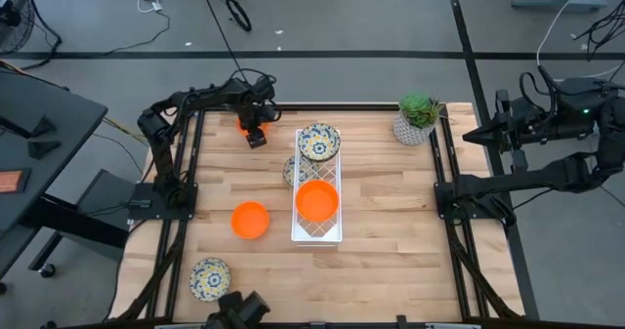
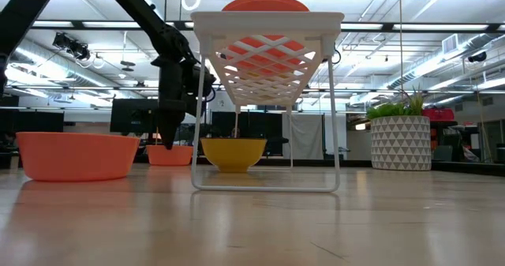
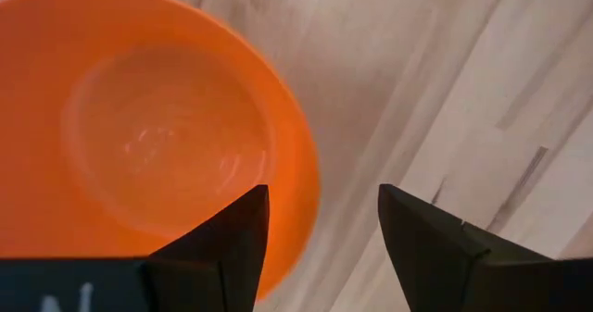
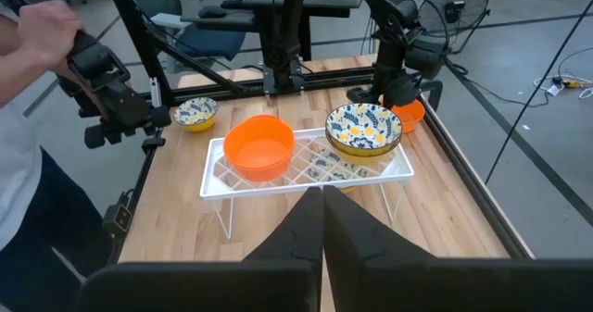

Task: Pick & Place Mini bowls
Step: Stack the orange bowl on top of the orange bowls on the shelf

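So the left tool (image 1: pixel 255 134) is down at the far-left part of the light wooden bench (image 1: pixel 391 212), right over a plain bright orange mini bowl (image 3: pixel 139 136). Its fingers (image 3: pixel 232 247) are about half open and straddle the bowl's rim, one inside and one outside, but nothing is gripped. In the high view only a sliver of that bowl (image 1: pixel 241 125) peeks out beside the tool.

The white wire rack (image 1: pixel 298 233) stands in the middle of the bench. On it sit a second orange mini bowl (image 1: pixel 316 201) at the near end and a white mini bowl with blue-and-yellow floral pattern (image 1: pixel 318 142) at the far end. Another floral mini bowl (image 1: pixel 290 169) sits on the bench partly under the rack's left edge (the low view shows it yellow on the outside). A third orange mini bowl (image 1: pixel 250 220) rests on the bench just left of the rack, and one more floral mini bowl (image 1: pixel 209 277) is near the front-left corner.

The right tool (image 4: pixel 322 221) is parked off the bench's right side, fingers pressed together, holding nothing.

A potted green plant in a white patterned pot (image 1: pixel 418 118) stands at the far-right corner. A person's hand (image 4: pixel 42 30) shows beyond the bench in the right wrist view.
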`<state>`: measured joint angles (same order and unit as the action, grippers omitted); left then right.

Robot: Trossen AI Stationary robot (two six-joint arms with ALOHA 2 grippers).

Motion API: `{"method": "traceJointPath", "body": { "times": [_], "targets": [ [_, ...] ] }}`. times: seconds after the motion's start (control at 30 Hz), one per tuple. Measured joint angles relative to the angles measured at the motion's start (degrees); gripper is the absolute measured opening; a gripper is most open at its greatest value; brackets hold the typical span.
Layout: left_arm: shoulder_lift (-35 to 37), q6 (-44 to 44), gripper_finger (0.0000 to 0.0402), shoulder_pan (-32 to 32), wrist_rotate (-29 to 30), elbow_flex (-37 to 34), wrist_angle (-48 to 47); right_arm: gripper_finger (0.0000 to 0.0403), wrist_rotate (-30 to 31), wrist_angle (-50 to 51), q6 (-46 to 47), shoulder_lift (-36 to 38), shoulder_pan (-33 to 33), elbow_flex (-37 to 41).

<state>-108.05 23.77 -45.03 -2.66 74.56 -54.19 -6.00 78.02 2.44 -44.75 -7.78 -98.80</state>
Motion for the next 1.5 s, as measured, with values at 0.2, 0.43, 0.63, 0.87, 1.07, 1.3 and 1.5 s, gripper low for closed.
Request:
{"method": "traceJointPath", "body": {
  "times": [0.2,0.43,0.63,0.87,1.07,1.3,1.5],
  "targets": [
    [0.00,-0.60,0.0170,0.30,0.04,0.00,0.95,0.0011,-0.02,0.00,0.00,0.00,-0.01,0.00],
    [0.00,-0.61,0.0088,0.26,0.07,0.00,0.92,0.0011,0.00,0.02,0.00,0.00,-0.01,0.00],
    [0.00,-0.61,0.0032,0.28,0.07,0.00,0.97,0.0011,-0.02,0.02,0.00,0.00,-0.01,0.00],
    [0.04,-0.56,0.0006,0.30,1.02,0.02,1.10,0.0011,0.00,0.00,0.00,0.00,-0.01,0.00],
    [0.04,-0.52,0.0004,0.30,1.61,0.02,0.83,0.0011,-0.02,0.01,0.01,0.00,-0.01,0.00],
    [1.23,-0.44,0.0002,0.46,4.80,0.00,-0.53,0.0011,0.00,0.00,0.00,0.00,-0.01,0.00],
    [4.56,-0.52,0.0001,0.52,5.65,-0.02,-2.99,0.0011,0.00,0.00,0.00,0.00,-0.01,0.00]
  ]
}}
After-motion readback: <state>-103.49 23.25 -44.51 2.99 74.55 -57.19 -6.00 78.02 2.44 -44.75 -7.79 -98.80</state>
